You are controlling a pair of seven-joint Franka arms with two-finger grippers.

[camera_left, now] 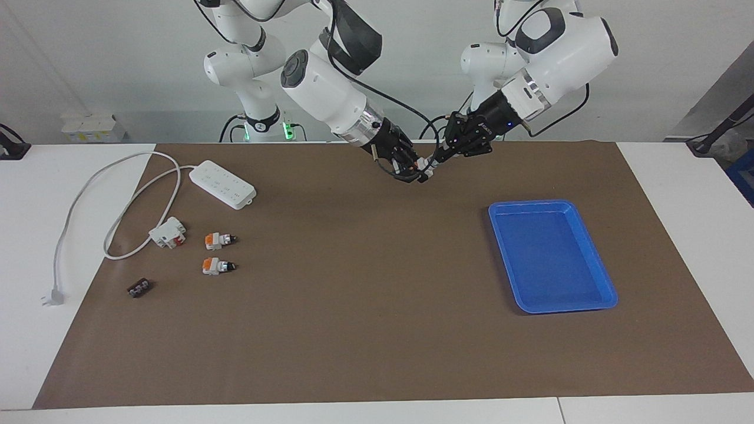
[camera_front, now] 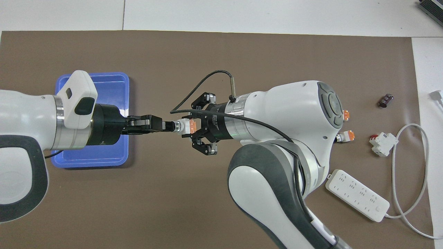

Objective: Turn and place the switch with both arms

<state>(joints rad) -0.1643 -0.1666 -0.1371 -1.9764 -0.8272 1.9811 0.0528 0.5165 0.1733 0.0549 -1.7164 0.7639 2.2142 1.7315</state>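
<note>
A switch with an orange end, white body and black knob hangs in the air between both grippers, over the brown mat near the robots. My right gripper is shut on its orange and white body. My left gripper is shut on its black knob tip. In the facing view the switch sits where the right gripper and the left gripper meet. Two more switches lie on the mat toward the right arm's end.
A blue tray sits toward the left arm's end, partly under the left arm from overhead. A white power strip with its cable, a white-and-red block and a small black block lie toward the right arm's end.
</note>
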